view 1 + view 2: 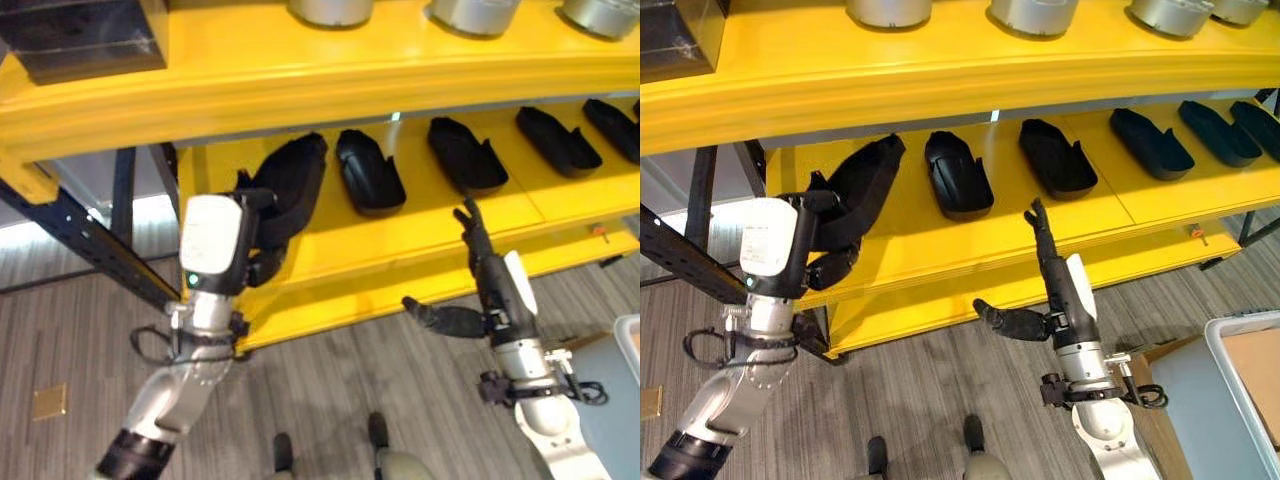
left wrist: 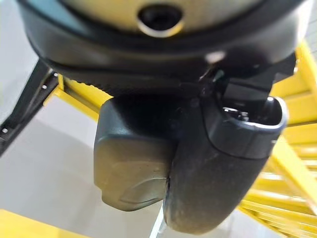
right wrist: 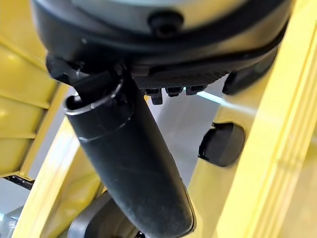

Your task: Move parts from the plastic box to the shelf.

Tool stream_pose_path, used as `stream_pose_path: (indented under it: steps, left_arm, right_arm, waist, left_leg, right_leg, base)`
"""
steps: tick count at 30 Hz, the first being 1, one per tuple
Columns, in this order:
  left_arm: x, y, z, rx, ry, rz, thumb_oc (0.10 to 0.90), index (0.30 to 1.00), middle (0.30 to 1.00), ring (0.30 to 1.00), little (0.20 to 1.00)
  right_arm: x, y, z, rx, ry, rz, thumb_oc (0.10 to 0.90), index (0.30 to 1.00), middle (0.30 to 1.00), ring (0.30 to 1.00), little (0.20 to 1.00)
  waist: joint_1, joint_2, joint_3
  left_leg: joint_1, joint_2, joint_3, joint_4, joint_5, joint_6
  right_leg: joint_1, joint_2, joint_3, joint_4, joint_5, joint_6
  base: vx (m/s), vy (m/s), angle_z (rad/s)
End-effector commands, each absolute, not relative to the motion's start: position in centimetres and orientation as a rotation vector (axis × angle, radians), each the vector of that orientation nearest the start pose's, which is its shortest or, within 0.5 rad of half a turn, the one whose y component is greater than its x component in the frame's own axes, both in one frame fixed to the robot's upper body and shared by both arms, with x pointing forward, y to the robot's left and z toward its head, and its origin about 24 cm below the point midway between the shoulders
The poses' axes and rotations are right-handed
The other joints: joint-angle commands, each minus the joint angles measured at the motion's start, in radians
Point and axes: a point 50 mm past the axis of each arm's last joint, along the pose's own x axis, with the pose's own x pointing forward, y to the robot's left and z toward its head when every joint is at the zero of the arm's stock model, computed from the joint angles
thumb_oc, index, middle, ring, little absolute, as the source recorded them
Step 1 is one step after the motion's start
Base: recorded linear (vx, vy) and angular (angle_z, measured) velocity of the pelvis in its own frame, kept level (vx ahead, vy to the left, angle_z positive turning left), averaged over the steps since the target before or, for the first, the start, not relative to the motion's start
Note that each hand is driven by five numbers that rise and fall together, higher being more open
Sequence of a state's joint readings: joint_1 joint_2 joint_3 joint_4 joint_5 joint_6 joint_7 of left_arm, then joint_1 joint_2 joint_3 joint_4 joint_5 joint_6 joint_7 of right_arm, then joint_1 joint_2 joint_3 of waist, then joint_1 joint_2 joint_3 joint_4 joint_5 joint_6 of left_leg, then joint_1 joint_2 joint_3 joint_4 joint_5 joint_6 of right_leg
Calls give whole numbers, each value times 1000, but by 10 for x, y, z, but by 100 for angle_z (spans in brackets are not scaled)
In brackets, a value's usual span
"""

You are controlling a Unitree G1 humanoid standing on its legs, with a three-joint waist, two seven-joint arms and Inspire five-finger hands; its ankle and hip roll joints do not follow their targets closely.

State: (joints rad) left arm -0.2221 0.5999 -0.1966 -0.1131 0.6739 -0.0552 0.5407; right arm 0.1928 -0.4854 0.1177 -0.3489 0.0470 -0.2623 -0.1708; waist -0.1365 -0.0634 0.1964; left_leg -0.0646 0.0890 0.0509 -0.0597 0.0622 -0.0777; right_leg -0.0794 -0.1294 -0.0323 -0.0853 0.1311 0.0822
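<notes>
Black moulded plastic: the part (image 1: pixel 855 195) in my left hand (image 1: pixel 825 235), a long hollow shell, tilted, its lower end held above the left end of the yellow shelf (image 1: pixel 940 245). My fingers are curled round its lower edge and my thumb closes on the near side, so the hold is a clamp on the rim. Five like parts (image 1: pixel 958 175) already lie open side up in a row to the right of it on the same shelf level.

By its look, I judge the shell stiff, light for its bulk and smooth enough to slip; the firmest hold should be across the rim near the middle, where the wall is straight, not at the tapering tip.

My left forearm rises steeply from the lower left, wrist bent toward the shelf. My right hand (image 1: pixel 1045 290) is held up before the shelf's front edge, fingers straight and pointing upward, thumb spread out to the side, holding nothing. A corner of the plastic box (image 1: pixel 1240 365) shows at the lower right, well apart from both hands
</notes>
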Motion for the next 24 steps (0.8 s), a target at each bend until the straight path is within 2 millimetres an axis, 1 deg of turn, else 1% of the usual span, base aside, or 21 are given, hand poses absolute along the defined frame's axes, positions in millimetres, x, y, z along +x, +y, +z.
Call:
stream_pose_path:
  steps: [1,6,11,12,14,15,16,18,20,23,24]
  left_arm:
    - [285,169,211,1020,-1006,441,400,300,300,300,300]
    - [303,169,230,1025,-1021,555,400,300,300,300,300]
    - [308,177,254,1021,-1065,697,400,300,300,300,300]
    - [311,184,262,1025,-1062,752,400,300,300,300,300]
    - [322,194,267,1078,-1018,800,400,300,300,300,300]
    - [322,193,268,1077,-1019,801,400,300,300,300,300]
    - [326,202,267,1094,-977,838,400,300,300,300,300]
    - [328,211,267,1112,-949,873,400,300,300,300,300]
    - [329,224,267,1147,-911,923,400,300,300,300,300]
    - [327,240,268,1167,-874,992,400,300,300,300,300]
    - [325,242,270,1165,-879,1003,400,300,300,300,300]
  right_arm:
    - [207,-182,161,-333,-693,91,900,1000,1000,1000,1000]
    - [210,-175,166,-323,-723,118,900,1000,1000,1000,1000]
    - [212,-170,175,-320,-772,140,900,1000,1000,1000,1000]
    - [212,-168,178,-316,-789,157,900,1000,1000,1000,1000]
    - [214,-165,182,-322,-812,183,900,1000,1000,1000,1000]
    - [214,-165,183,-322,-814,182,900,1000,1000,1000,1000]
    - [213,-165,184,-331,-821,186,900,1000,1000,1000,1000]
    - [213,-164,186,-334,-832,190,900,1000,1000,1000,1000]
    - [213,-163,186,-335,-837,197,900,1000,1000,1000,1000]
    - [213,-161,188,-333,-848,203,900,1000,1000,1000,1000]
    - [213,-161,188,-333,-850,203,900,1000,1000,1000,1000]
  waist:
    - [-32,8,-59]
    - [-48,0,-13]
    - [-53,-14,27]
    - [-56,-20,42]
    - [-60,-25,56]
    - [-61,-25,57]
    - [-62,-28,63]
    - [-64,-31,72]
    - [-64,-37,76]
    - [-63,-48,84]
    - [-63,-51,86]
  left_leg:
    - [-49,46,49,101,-63,16]
    - [-112,50,62,130,-59,15]
    - [-188,57,57,177,-58,14]
    - [-208,60,54,185,-54,10]
    - [-234,61,52,198,-50,7]
    - [-236,61,51,199,-50,7]
    - [-250,62,50,208,-52,6]
    - [-263,61,45,217,-52,4]
    - [-273,63,45,223,-53,2]
    - [-287,65,42,230,-54,2]
    - [-289,65,41,231,-54,2]
  right_leg:
    - [-22,21,-6,154,-197,6]
    - [-102,24,16,172,-177,11]
    - [-177,33,23,204,-166,12]
    - [-197,38,27,213,-163,11]
    - [-222,42,28,226,-160,11]
    - [-224,42,28,227,-161,11]
    - [-235,43,27,236,-162,12]
    - [-245,45,26,241,-162,12]
    - [-254,47,24,244,-159,13]
    - [-265,51,21,249,-156,14]
    - [-268,52,18,250,-156,13]
  base:
    - [-109,45,-9]
    - [-139,33,-16]
    - [-111,-7,-18]
    - [-86,-23,-6]
    - [-67,-18,-4]
    - [-37,-15,-4]
    - [-23,-12,-5]
    - [-15,-7,-2]
    - [0,0,0]
    - [0,0,0]
    - [0,0,0]
